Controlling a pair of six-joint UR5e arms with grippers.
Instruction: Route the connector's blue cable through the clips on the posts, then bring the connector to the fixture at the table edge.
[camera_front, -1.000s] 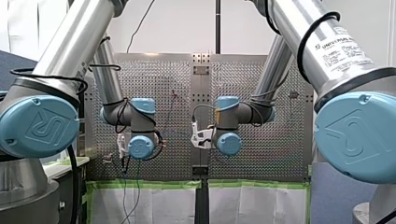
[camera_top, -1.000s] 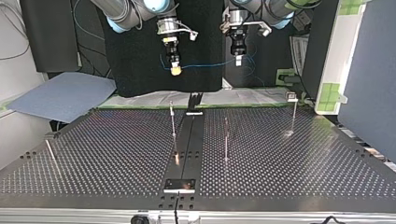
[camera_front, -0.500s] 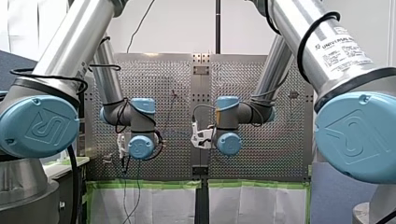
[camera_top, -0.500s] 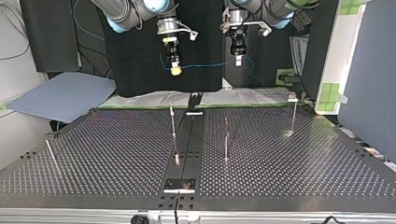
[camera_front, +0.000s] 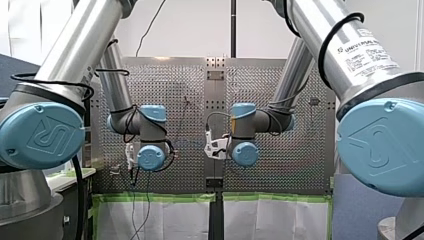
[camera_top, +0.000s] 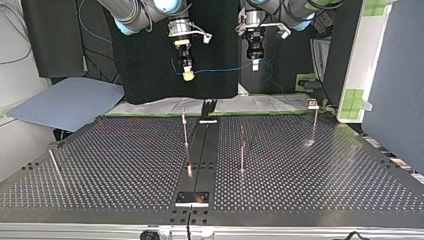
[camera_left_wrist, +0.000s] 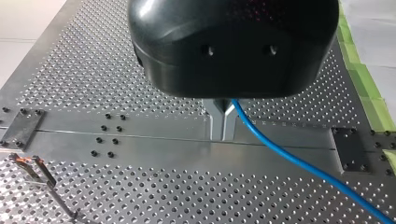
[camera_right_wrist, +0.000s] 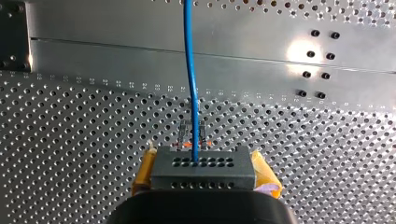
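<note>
Evidently nothing was routed yet. Both arms hung above the far edge of the table (camera_top: 100, 165) in the top view, well apart from the posts (camera_top: 185, 127).

Right gripper (camera_top: 187, 75): its yellow pads (camera_right_wrist: 145, 170) were clamped on the two ends of the connector (camera_right_wrist: 203, 173), a small dark block with rows of holes. The blue cable (camera_right_wrist: 189, 84) left the block's face and ran straight ahead.

Left gripper (camera_left_wrist: 223, 123): the metal fingers were pressed together on the cable further along. From there the line ran off across the table below. In the top view, the span between the two grippers hung in a shallow sag.

A clip (camera_left_wrist: 28, 163) showed on one post top, with no cable in it.

Handling, as I judged it:
- The cable looked thin, light and limp, so you should expect it to droop and swing, not hold a shape.
- Smooth metal fingers would probably let it slide, which helps feeding but makes holding tension harder.
- The connector looked rigid and light, and the end-on pad grip seemed sound.
- You'd want the cable pinched close beside whichever clip you were aiming for.
- A hard pull could strain the joint where the cable enters the block.
</note>
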